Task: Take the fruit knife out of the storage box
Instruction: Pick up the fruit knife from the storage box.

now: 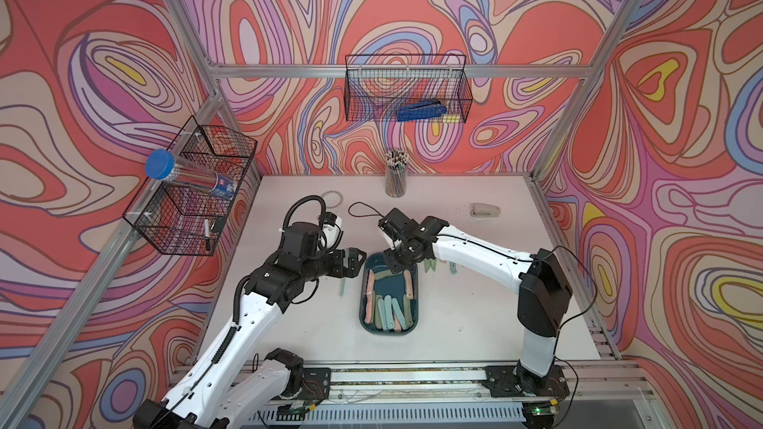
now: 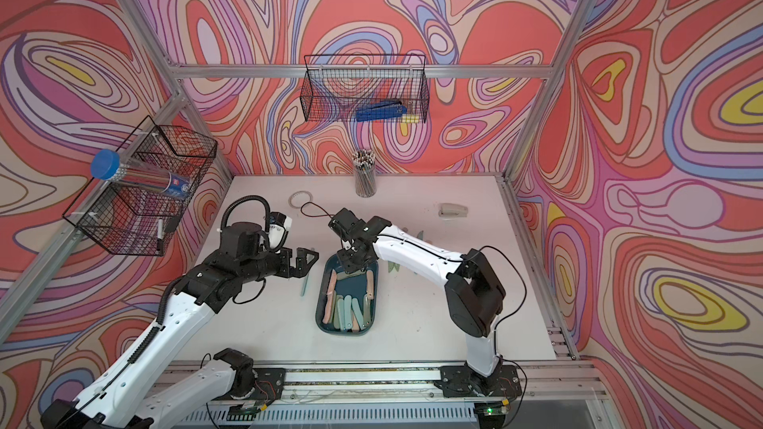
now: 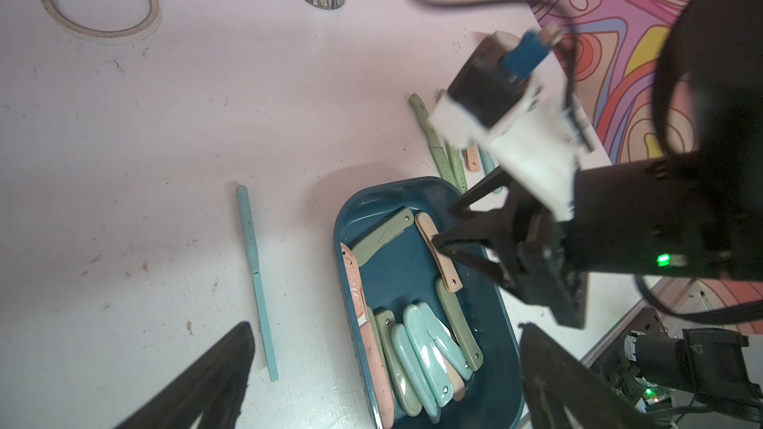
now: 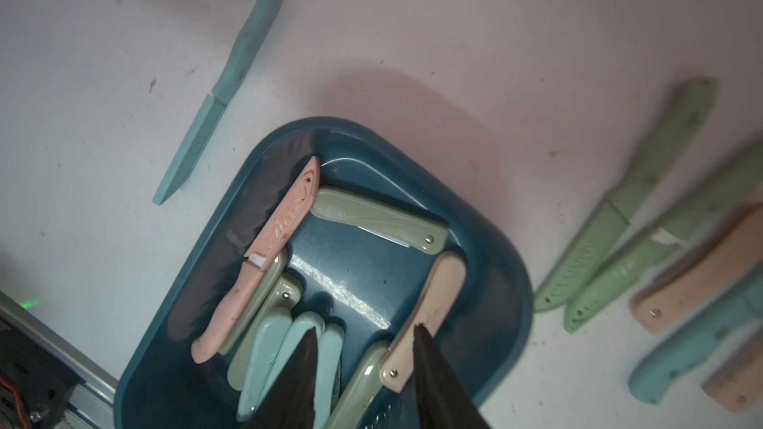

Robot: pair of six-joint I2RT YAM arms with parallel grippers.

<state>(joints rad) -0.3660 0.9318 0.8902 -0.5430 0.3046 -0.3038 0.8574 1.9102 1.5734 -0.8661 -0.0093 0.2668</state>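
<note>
Reach-in step, I reckon: right gripper (image 4: 365, 328), jaws part-open and empty, hangs over the beige folding fruit knife (image 4: 437, 295) at 2 o'clock in the dark teal plastic storage box (image 4: 355, 270), left gripper (image 1: 354, 264) gapes idle, so next it's straddle, pinch, lift.

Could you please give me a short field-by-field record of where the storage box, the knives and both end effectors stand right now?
storage box: dark teal, mid-table, holding many pastel knives
right end effector: hanging above the box's far end, jaws apart, one fingertip over the beige folding knife
left end effector: wide open, empty, beside the box
knives outside: teal knife on the left arm's side; cluster of knives on the right arm's side
progress: no knife lifted yet
</note>
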